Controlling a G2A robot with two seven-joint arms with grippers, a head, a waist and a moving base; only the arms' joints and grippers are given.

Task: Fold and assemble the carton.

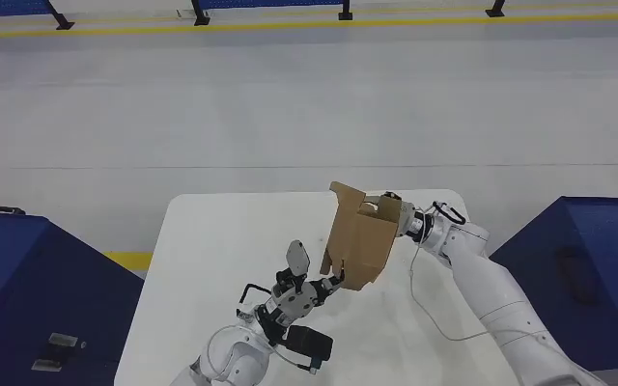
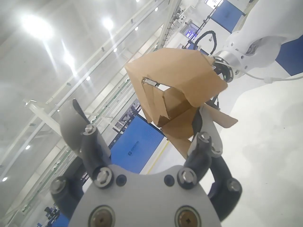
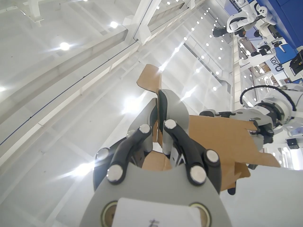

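Carton hung partly folded above the table, right side. You could see the right gripper pinched on one upper wall. Left gripper was spread wide, one finger seemingly against a bottom flap; contact unclear.

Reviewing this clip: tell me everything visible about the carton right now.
The carton is plain brown corrugated cardboard, partly opened into a sleeve, its end flaps loose and unfolded. It is held tilted in the air above the white table. The right gripper has its jaws shut on an upper flap edge. The left gripper, jaws wide open, sits at a lower flap, with one finger apparently touching it.
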